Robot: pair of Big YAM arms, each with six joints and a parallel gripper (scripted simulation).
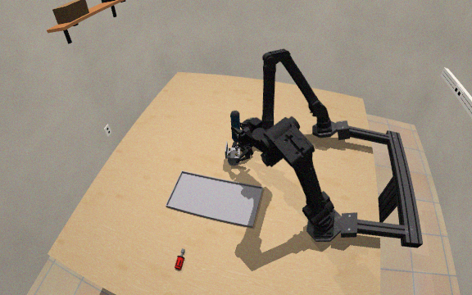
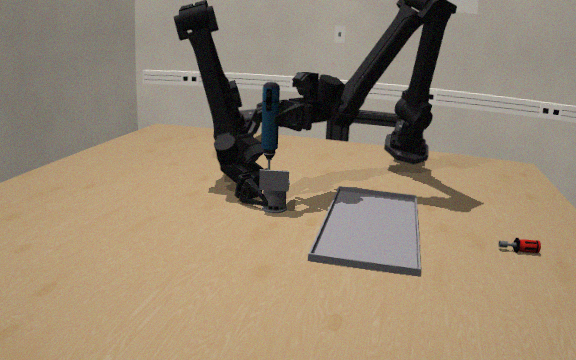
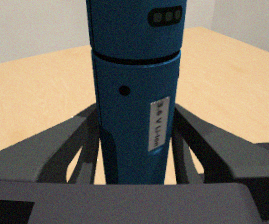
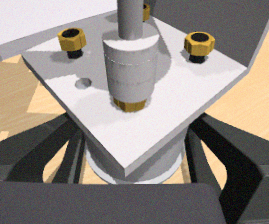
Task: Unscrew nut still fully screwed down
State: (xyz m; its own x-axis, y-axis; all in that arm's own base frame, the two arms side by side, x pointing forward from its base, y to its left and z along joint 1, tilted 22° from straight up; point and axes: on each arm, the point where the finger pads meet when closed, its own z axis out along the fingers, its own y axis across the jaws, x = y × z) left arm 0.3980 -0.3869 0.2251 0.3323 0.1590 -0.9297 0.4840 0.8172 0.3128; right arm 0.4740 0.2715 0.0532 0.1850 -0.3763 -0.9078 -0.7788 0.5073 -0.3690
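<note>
Fingers of left gripper (image 1: 237, 130) (image 2: 271, 116) (image 3: 136, 135), part-open, grip electric nut driver (image 1: 234, 120) (image 2: 269, 132) (image 3: 130, 115) (image 4: 130, 72); right gripper (image 1: 237, 156) (image 2: 272, 198) (image 4: 134, 130), wider, clasps joint module (image 2: 275, 201) (image 4: 171, 151), well inside all table edges. Socket partly covers nut (image 4: 130, 105). Risks: skewed pressing skips off; weak clamping lets module spin.
</note>
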